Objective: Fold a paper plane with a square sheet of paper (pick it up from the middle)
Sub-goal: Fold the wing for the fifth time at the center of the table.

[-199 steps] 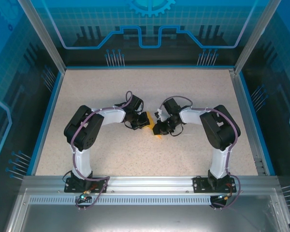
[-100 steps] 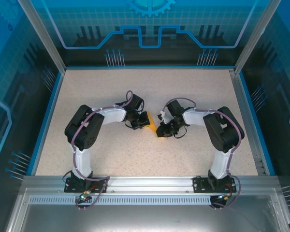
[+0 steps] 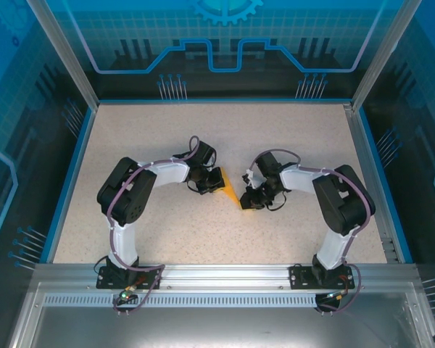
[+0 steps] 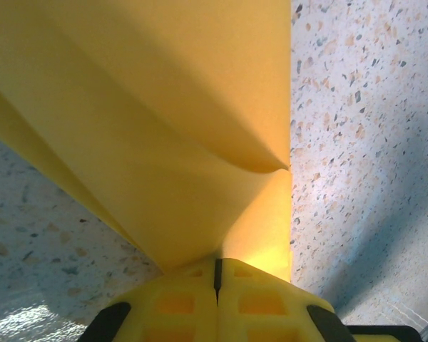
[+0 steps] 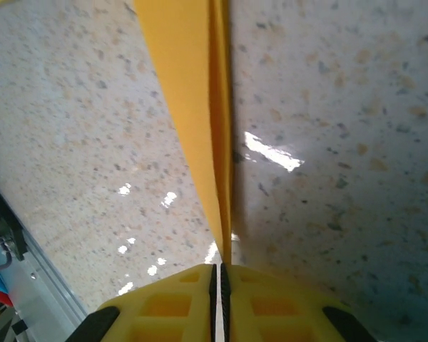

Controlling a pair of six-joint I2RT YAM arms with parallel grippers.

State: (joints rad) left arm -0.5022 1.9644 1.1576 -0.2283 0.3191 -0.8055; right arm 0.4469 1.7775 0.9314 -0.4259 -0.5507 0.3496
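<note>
Nearest the camera, an aluminium rail carries the bases of both arms. The left arm and the right arm rise from it and bend inward, toward each other.

Near the middle of the speckled table the two wrists come close together, with the orange paper stretched between them. It is folded into a narrow pointed shape lying just above or on the surface; which of the two cannot be told.

The left gripper is clamped on the paper's wider end. In its wrist view the yellow fingers meet with the sheet pinched in the seam, and layered flaps fan away from them.

The right gripper is at the narrower end. Its own camera shows the pads slightly apart at a thin folded edge running straight ahead.

Beyond the grippers lies bare tabletop, then the blue panelled back wall.
</note>
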